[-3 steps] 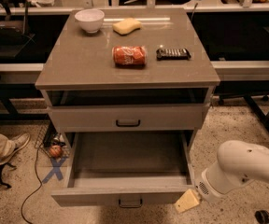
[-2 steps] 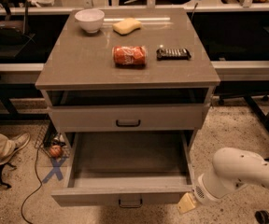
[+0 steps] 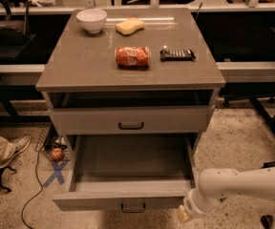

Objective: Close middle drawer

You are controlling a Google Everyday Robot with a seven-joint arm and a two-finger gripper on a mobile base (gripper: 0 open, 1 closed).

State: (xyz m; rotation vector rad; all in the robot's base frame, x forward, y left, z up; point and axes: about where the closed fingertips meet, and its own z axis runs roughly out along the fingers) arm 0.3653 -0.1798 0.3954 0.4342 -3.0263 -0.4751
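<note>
The middle drawer [image 3: 128, 200] is a wide grey drawer pulled far out of the cabinet, its inside bare, with a small dark bar handle [image 3: 132, 207] at the centre of its front. Above it the uppermost drawer [image 3: 131, 120] is nearly in, with a dark gap over its front. The lowest drawer is hidden under the open one. My gripper [image 3: 184, 214], on a white arm [image 3: 237, 185] coming from the right, is low at the right front corner of the open drawer's front, just beside it. I cannot tell whether it touches the front.
On the cabinet top [image 3: 80, 66] lie a white bowl [image 3: 91, 20], a yellow sponge [image 3: 130, 26], a red can on its side [image 3: 132, 56] and a dark bar [image 3: 177, 55]. A person's leg and shoe [image 3: 4, 149] are at the left. Cables and a blue floor mark [image 3: 56, 171] lie left of the drawer.
My arm has moved left and well down, bringing the gripper closer to the drawer's right front corner. The drawer stands out as far as before.
</note>
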